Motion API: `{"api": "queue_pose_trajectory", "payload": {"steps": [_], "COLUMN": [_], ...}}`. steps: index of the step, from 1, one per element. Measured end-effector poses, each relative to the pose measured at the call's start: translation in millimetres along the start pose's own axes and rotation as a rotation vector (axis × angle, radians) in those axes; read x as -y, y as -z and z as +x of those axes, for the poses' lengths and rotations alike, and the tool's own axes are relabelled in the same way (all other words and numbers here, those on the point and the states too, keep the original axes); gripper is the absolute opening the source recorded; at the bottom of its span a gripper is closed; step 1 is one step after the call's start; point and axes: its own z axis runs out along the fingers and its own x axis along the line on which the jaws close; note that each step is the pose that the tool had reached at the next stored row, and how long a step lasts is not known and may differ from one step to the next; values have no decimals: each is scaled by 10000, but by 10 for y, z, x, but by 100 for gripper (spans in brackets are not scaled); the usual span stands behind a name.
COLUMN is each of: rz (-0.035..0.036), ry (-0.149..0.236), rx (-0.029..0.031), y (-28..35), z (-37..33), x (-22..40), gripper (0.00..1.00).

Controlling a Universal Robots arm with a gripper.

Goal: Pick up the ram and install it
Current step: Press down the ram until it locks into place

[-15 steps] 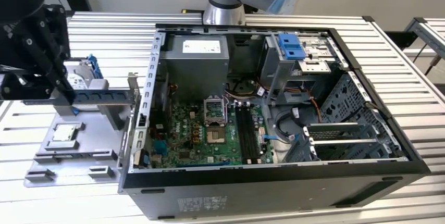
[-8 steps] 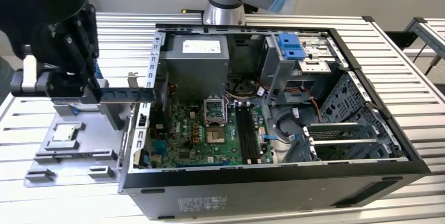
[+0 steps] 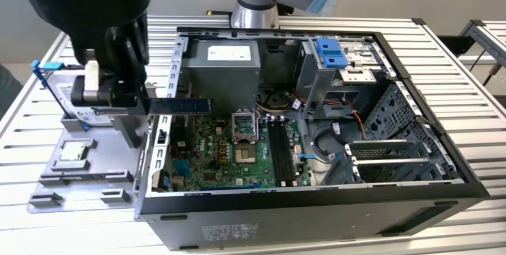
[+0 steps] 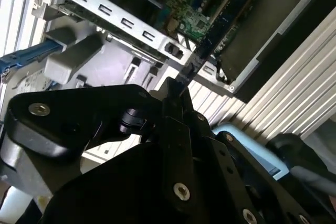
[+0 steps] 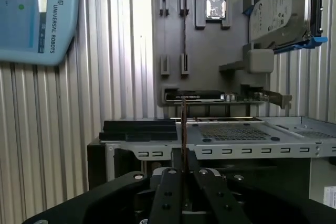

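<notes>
The tool (image 5: 184,174) clamps the ram (image 3: 183,105) near its middle, holding it level above the open computer case (image 3: 442,89), just over the case's wall nearest the grey parts tray (image 3: 79,172) on the worktop (image 3: 466,71).

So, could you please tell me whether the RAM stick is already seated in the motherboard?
Not yet. The RAM stick is held in the tool, in the air at the case's edge, away from the memory slots.
</notes>
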Motion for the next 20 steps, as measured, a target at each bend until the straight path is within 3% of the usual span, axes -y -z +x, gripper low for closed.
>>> {"api": "queue_pose_trajectory", "payload": {"steps": [20], "rz": [-1], "ry": [-1], "rx": [-1], "y": [15], "z": [-96], "x": [905], "gripper": [0]}}
